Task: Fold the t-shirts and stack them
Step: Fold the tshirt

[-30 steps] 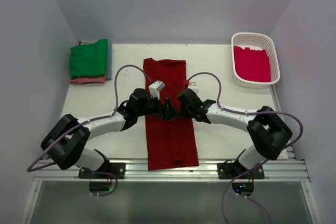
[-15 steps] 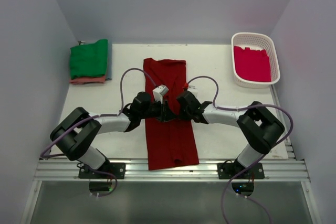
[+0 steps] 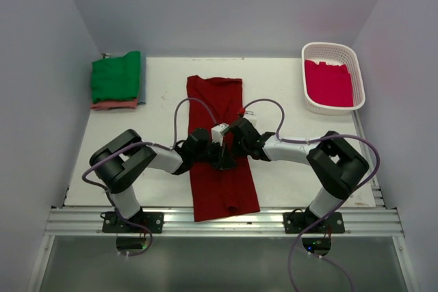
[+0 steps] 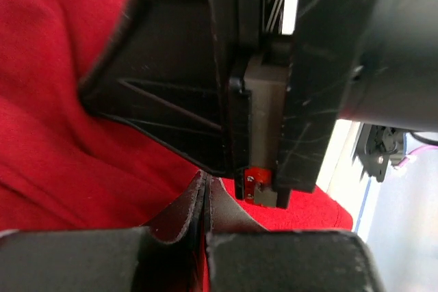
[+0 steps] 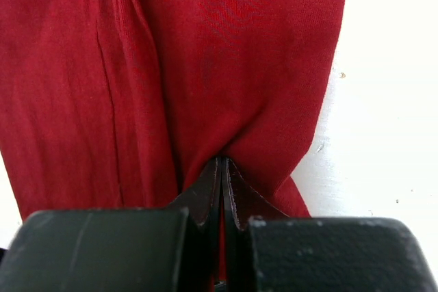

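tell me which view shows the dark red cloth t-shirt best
The top external view: the dark red cloth t-shirt lies on the white table, visible end to end except its covered middle. The right wrist view shows only a patch pinched in the right fingers; the left wrist view, a patch at the left fingers.

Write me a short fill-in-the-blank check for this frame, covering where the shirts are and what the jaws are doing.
1. Both arms' jaws are ____ on the dark red shirt at mid-table.
2. At far left, the uppermost folded shirt is ____ in colour.
3. The crimson-pink shirt lies ____ the white basket.

Missing words: shut; green; in.
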Robot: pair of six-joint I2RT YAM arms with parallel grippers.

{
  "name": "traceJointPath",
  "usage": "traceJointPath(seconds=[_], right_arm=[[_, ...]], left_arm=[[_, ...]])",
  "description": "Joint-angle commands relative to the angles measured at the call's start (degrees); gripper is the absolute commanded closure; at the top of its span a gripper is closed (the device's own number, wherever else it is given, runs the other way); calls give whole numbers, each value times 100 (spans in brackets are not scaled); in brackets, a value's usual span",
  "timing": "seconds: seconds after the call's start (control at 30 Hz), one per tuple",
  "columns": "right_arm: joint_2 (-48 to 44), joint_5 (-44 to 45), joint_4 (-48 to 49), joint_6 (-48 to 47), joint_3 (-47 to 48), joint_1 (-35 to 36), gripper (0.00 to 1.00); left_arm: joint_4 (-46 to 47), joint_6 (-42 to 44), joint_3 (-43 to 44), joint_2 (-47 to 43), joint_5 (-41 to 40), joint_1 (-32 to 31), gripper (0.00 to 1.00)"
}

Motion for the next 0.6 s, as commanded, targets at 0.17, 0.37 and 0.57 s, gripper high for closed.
traceJointPath(seconds=[0.17, 0.37, 0.57], right_arm=[[138, 261, -831, -6, -189, -19, 100], [-46, 498, -1393, 126, -162, -19, 100], [-187, 490, -1579, 223, -320, -19, 100]], left_arm=[[-1139, 391, 189, -709, -1070, -128, 100], [-2107, 576, -66, -1756, -1757, -119, 100], [-2082, 480, -181, -1915, -1724, -119, 100]])
